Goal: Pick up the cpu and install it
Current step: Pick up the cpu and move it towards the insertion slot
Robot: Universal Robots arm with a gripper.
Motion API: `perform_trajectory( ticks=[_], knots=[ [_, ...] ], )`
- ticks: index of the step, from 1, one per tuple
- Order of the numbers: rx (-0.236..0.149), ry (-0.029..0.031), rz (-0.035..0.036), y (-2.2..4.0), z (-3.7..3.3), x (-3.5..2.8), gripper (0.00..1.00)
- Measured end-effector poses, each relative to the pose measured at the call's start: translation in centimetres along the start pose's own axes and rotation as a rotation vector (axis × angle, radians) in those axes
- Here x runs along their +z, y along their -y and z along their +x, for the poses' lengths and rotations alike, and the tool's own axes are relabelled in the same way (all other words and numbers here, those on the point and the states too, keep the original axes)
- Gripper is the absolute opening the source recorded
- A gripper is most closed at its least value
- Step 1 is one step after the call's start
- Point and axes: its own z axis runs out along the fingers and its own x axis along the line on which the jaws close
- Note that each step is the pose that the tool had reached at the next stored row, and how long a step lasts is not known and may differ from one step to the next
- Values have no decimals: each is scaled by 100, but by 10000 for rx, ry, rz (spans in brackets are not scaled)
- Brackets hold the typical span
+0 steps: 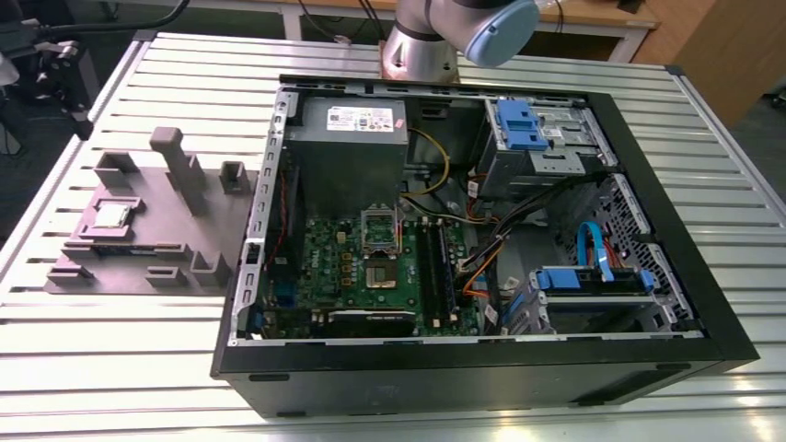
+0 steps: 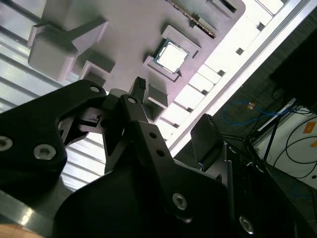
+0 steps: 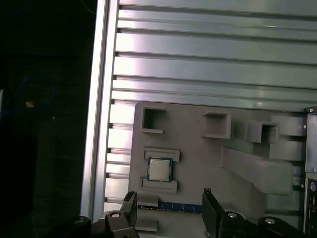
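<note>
The cpu [image 1: 113,215] is a small silvery square lying flat in a recess of the grey fixture plate [image 1: 135,250], which sits on the slatted table at the exterior view's left of the computer case. In both wrist views the cpu [image 3: 159,169] [image 2: 171,54] lies some way off from my gripper [image 3: 168,210] [image 2: 171,106]. My gripper is open, its black fingers [image 3: 130,208] spread wide with nothing between them. The green motherboard [image 1: 368,267] lies inside the open case with its socket [image 1: 382,273] exposed.
The black computer case [image 1: 491,368] takes up the middle of the slatted aluminium table [image 1: 147,368], with a power supply [image 1: 350,129], blue drive bays [image 1: 522,124] and loose cables inside. Raised posts and blocks [image 1: 179,166] stand on the fixture plate. My arm's base [image 1: 424,46] rises behind the case.
</note>
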Motion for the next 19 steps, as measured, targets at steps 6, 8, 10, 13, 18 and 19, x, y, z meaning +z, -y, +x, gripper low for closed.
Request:
perform_trajectory(
  ticks=[6, 8, 10, 13, 18, 19],
  knots=[
    [1, -2, 0, 11, 1, 74, 64],
    [0, -4, 0, 11, 1, 74, 64],
    [0, -1, -1, 12, 1, 82, 64],
    [1, 0, -2, 12, 1, 85, 64],
    [1, 0, 0, 13, 0, 108, 64],
    [3, -1, 2, 13, 0, 116, 64]
  ],
)
